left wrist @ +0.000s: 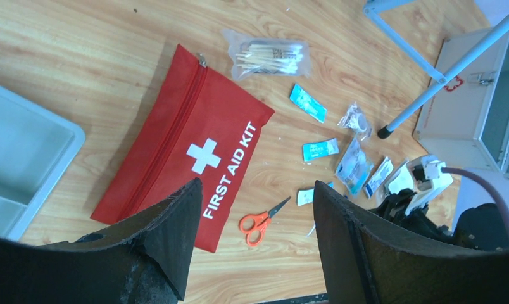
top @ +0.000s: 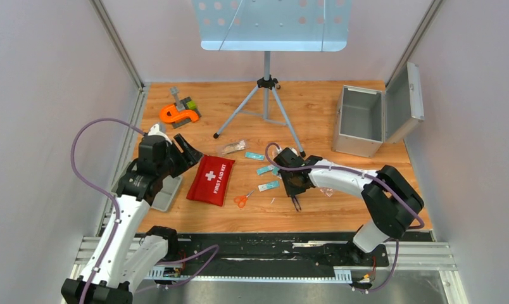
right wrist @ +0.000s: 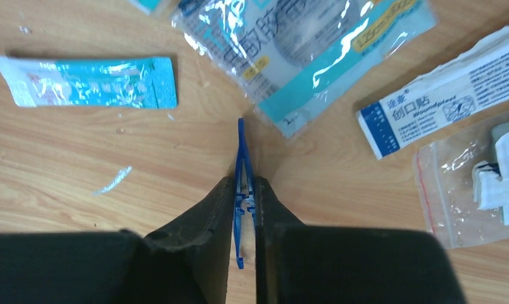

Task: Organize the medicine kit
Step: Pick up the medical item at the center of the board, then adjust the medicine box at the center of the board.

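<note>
The medicine kit point(top: 359, 120), a silver aluminium case, stands at the back right with its lid point(top: 407, 101) swung open; its side also shows in the left wrist view point(left wrist: 467, 120). My right gripper point(right wrist: 244, 183) is shut on thin blue tweezers point(right wrist: 241, 145), whose tips touch the table among loose packets. It points down at mid-table in the top view point(top: 295, 202). My left gripper point(left wrist: 256, 187) hangs open and holds nothing, above a red first aid pouch point(left wrist: 182, 139) and orange scissors point(left wrist: 259, 220), at the left point(top: 187, 149).
A grey tray point(top: 166, 193) lies left of the pouch point(top: 211, 179). A cotton swab bag point(left wrist: 268, 58), teal sachet point(right wrist: 94, 82), mask packet point(right wrist: 302, 44), plaster packet point(right wrist: 442, 82) and zip bag point(right wrist: 480, 177) are scattered. A tripod point(top: 266, 95) stands mid-back, an orange tool point(top: 176, 114) back left.
</note>
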Controlling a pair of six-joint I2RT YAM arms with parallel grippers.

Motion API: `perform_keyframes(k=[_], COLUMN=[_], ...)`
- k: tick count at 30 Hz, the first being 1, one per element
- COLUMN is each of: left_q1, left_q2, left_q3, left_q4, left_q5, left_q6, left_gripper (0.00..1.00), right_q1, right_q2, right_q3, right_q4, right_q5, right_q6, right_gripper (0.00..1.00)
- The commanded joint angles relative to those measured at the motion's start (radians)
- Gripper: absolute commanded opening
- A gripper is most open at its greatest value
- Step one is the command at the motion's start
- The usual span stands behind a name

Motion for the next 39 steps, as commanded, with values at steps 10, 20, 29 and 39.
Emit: perform_keyframes(k=[10,20,29,39], left_q1=[0.004,0.003,0.003,0.003], left_q2=[0.029,0.108,0.112,0.06], left_q3=[0.089,0.089,0.102,0.093], left_q4=[0.105,0.144,0.132,0.098], left_q5=[-0.038,0.057,0.056,0.051], left_q6=[0.08,0.064,0.096,0.1], left_gripper=[0.7,0.71,0.72,0.72], right_q1=[-0.045,-0.49,-0.817,-0.895], right_q2=[-0.254,-0.252,-0.005,0.297], right_q3=[0.121,0.398,0.63,0.738], right_q4=[-0.176,-0.124,-0.014,0.082], right_q5=[0.044,0.068,0.082,0.087], right_q6=[-0.015,-0.209,-0.291,-0.32], right_gripper=[0.07,0.11,0.11,0.1])
